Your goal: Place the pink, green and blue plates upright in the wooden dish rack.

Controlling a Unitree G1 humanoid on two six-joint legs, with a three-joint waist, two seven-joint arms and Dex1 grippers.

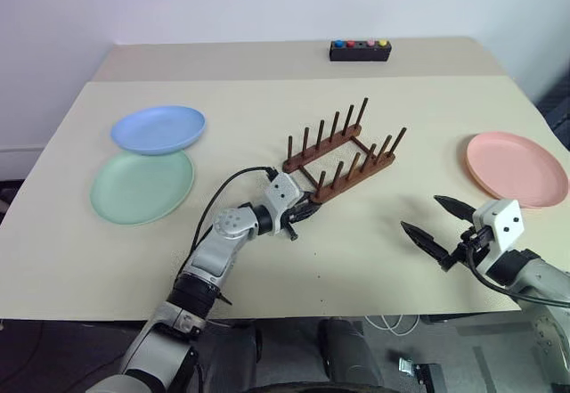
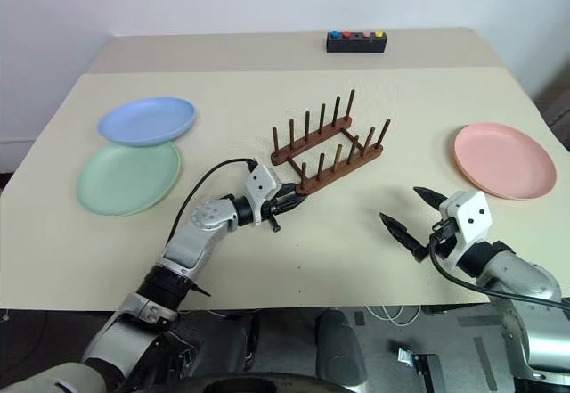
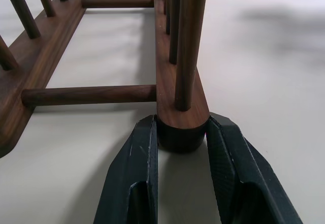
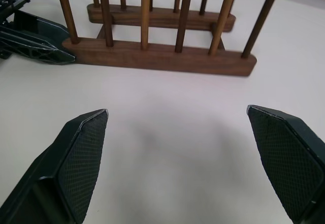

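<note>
Wooden dish rack (image 1: 343, 155) rail end between left gripper (image 3: 181, 137) fingers

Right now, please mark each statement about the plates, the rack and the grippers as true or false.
1. The left gripper is closed on the near end of one rail of the wooden dish rack. True.
2. The right gripper holds the pink plate. False: it is open and empty, apart from the plate.
3. The blue plate overlaps the green plate's rim. True.
4. A plate already stands in the rack. False: no plate is between its pegs.
</note>
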